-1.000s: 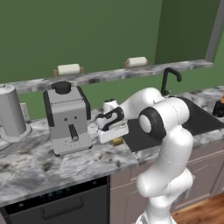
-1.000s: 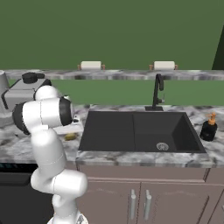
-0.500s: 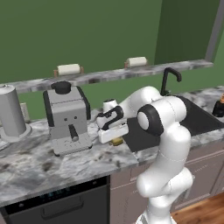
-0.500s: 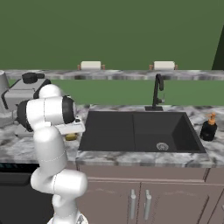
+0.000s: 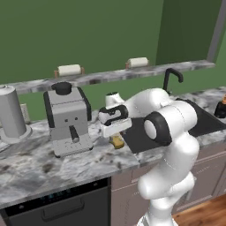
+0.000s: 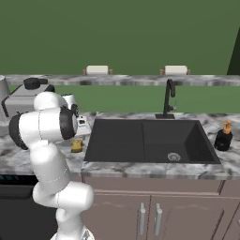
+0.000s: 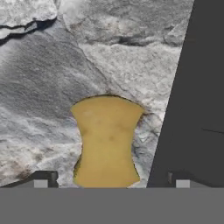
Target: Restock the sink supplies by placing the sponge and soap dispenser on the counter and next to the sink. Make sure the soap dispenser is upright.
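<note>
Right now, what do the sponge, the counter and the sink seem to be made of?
Sponge: probably soft foam, matte mottled yellow-tan, with a pinched waist.
Counter: looks like polished marble-like stone, grey-white with dark veins.
Sink: matte black, no shine; composite or coated metal, cannot tell which.

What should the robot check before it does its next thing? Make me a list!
1. Sponge lies flat on the counter: ok.
2. Sponge is beside the sink, not in it: ok; in the hand view it lies just off the sink's dark edge.
3. Gripper is open, fingertips apart on either side of the sponge: ok.
4. Gripper is clear of the sponge for lifting away: cannot tell; the fingertips sit close to it.
5. Soap dispenser is upright: ok.
6. Soap dispenser is on the counter next to the sink: ok; it stands at the sink's right end.
</note>
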Tool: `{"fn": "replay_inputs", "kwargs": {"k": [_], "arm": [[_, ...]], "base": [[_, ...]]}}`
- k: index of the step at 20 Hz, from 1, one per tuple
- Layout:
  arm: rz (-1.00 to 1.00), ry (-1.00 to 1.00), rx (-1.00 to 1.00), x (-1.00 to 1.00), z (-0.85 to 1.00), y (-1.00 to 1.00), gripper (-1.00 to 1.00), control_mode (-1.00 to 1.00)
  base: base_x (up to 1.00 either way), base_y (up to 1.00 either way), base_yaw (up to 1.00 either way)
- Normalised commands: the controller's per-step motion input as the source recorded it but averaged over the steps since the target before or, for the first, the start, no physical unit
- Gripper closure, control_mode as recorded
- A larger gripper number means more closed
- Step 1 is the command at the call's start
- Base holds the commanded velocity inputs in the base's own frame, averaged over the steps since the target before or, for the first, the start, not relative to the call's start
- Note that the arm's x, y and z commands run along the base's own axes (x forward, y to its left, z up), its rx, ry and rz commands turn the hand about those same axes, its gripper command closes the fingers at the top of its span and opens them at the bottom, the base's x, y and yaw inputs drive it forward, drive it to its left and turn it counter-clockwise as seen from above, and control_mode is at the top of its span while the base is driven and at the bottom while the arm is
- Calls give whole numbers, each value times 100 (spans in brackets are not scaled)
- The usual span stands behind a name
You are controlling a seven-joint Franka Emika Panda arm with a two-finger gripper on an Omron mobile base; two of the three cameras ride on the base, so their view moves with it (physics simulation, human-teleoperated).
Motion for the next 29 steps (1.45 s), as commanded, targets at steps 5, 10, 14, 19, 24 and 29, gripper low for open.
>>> {"fn": "replay_inputs", "kwargs": {"k": [5, 10, 14, 19, 24, 29], "arm": [[0, -31, 0, -50, 100, -31, -100, -100], [0, -27, 0, -75, 100, -24, -100, -100], [0, -23, 0, -88, 87, -23, -100, -100], [-1, -20, 1, -90, 58, -31, -100, -100], [-3, -18, 6, -91, 31, -29, -100, -100], [-1, -8, 7, -77, 47, -20, -100, -100]], "base": [[0, 0, 0], [0, 0, 0], [0, 0, 0], [0, 0, 0], [0, 0, 0], [0, 0, 0]]}}
